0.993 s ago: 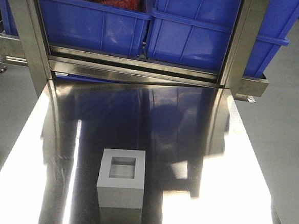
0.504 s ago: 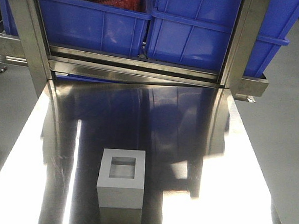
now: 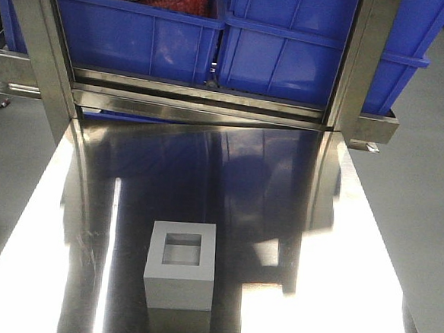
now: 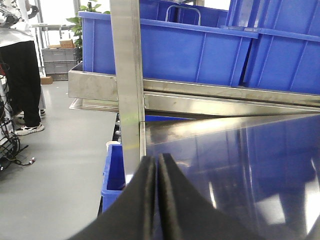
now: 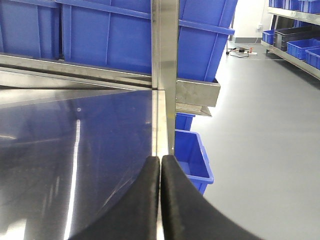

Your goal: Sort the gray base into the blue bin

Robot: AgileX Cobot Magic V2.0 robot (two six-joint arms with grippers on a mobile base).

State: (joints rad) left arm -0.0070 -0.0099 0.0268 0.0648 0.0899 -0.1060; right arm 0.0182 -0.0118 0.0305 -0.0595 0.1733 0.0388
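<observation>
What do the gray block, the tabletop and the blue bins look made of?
The gray base: matte, uniform gray, no glare; probably plastic, possibly painted. The tabletop: polished metal, likely stainless steel, mirroring the bins. The blue bins: glossy molded plastic with ribbed walls.

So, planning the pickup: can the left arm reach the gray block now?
Probably yes: the gray block stands alone on the table, nothing around it, though the left gripper is shut.

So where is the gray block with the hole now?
Front view: the gray base sits on the steel table, toward the near edge, slightly left of centre, short of the blue bins.
</observation>
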